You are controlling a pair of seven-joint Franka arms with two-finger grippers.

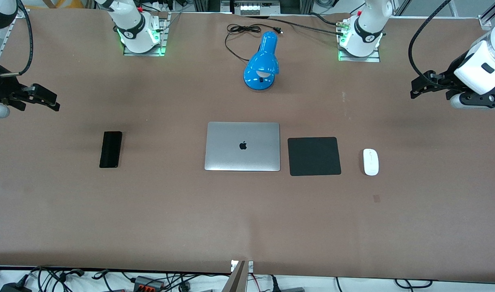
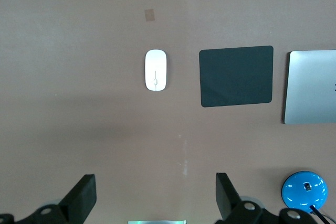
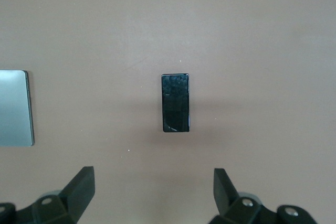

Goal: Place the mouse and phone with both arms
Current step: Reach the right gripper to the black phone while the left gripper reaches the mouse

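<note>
The white mouse (image 1: pixel 370 162) lies on the brown table beside the black mouse pad (image 1: pixel 314 156), toward the left arm's end. It also shows in the left wrist view (image 2: pixel 156 77). The black phone (image 1: pixel 110 149) lies flat toward the right arm's end and shows in the right wrist view (image 3: pixel 175 103). My left gripper (image 1: pixel 418 87) is open and empty, up in the air over bare table at its end; in its own view (image 2: pixel 156 195) the mouse lies well clear of it. My right gripper (image 1: pixel 48 99) is open and empty, raised over bare table, with the phone clear of it (image 3: pixel 153 190).
A closed silver laptop (image 1: pixel 242 146) lies mid-table between the phone and the mouse pad. A blue desk lamp (image 1: pixel 262 63) with a black cord lies near the arms' bases. A small tape patch (image 1: pixel 376 198) sits nearer the front camera than the mouse.
</note>
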